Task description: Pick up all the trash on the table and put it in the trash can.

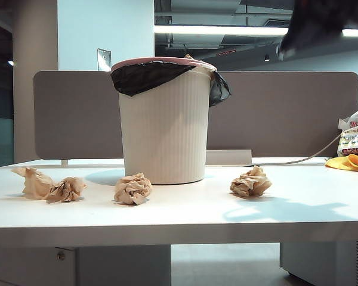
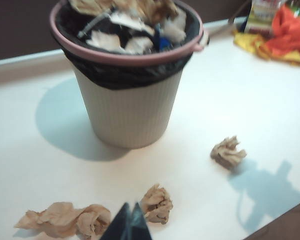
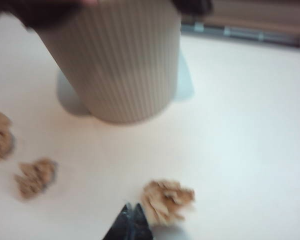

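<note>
I see four crumpled tan-brown paper wads (image 1: 133, 189) on the white table (image 1: 298, 208), before the ribbed off-white trash can (image 1: 164, 122) | left gripper (image 2: 130, 222), right gripper (image 3: 132, 222) pinched shut, empty, hovering above | risk: shut jaws just shove paper away

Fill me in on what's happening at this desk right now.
A two-armed robot is clearing crumpled paper wads off the table into the trash can. Nothing is held yet. The left gripper is shut and hangs above the middle wad, beside the two left wads. The right gripper is shut too, high above the table. All four wads lie on the table in front of the can, which already holds other rubbish.
</note>
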You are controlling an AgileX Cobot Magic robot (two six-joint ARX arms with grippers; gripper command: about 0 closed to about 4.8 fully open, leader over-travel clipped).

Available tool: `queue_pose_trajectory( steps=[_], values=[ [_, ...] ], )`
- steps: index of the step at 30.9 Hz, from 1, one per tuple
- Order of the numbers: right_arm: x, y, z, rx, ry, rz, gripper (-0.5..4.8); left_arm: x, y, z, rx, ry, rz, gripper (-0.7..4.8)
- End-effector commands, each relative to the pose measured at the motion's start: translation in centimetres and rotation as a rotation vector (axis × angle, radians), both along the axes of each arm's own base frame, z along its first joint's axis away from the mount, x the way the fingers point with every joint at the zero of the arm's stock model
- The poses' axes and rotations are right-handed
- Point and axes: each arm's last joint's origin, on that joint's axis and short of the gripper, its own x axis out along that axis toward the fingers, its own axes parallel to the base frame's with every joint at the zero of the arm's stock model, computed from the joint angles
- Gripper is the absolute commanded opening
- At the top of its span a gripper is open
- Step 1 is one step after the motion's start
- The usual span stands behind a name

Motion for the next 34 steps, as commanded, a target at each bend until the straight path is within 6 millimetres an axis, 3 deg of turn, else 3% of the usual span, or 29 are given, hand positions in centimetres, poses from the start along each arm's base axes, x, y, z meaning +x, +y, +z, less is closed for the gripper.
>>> queue_pose_trajectory(
  steps=[1, 3, 7, 12, 14, 16, 17, 19, 20, 27, 34],
  values=[
    [1.5, 0.8, -0.9, -0.015, 0.035, 0.016, -0.05, 1.4, -1.3, -0.4, 0.014, 0.013, -0.009, -0.04],
    [2.4, 1.1, -2.0, -0.036, 0.067, 0.024, -0.05, 2.4, -2.1, -0.9, 0.012, 0.028, -0.040, 0.06],
    [3.9, 1.6, -4.3, -0.087, 0.122, 0.045, -0.05, 3.9, -3.3, -1.4, -0.007, 0.032, -0.091, 0.86],
    [5.4, 2.1, -7.4, -0.150, 0.200, 0.069, -0.03, 5.7, -4.5, -2.1, -0.016, 0.037, -0.121, 1.16],
    [5.9, 2.4, -8.3, -0.160, 0.217, 0.077, 0.48, 6.3, -4.9, -2.7, -0.014, 0.059, -0.142, 2.25],
    [6.3, 2.7, -8.9, -0.161, 0.216, 0.081, 1.60, 6.9, -5.3, -3.3, -0.003, 0.086, -0.150, 4.09],
    [6.6, 2.8, -9.2, -0.160, 0.211, 0.081, 2.50, 7.1, -5.5, -3.6, 0.001, 0.098, -0.156, 4.79],
    [7.1, 3.1, -9.5, -0.167, 0.199, 0.077, 4.39, 7.6, -5.9, -4.2, 0.011, 0.121, -0.158, 4.79],
    [7.3, 3.3, -9.6, -0.182, 0.194, 0.075, 4.79, 7.8, -6.0, -4.4, 0.015, 0.129, -0.160, 4.79],
    [9.5, 5.2, -9.9, -0.242, 0.190, 0.115, 4.79, 8.8, -6.6, -5.6, 0.029, 0.176, -0.180, 4.79],
    [10.8, 6.0, -12.4, -0.306, 0.307, 0.107, 4.79, 8.8, -6.6, -6.0, 0.050, 0.209, -0.179, 4.79]
  ],
)
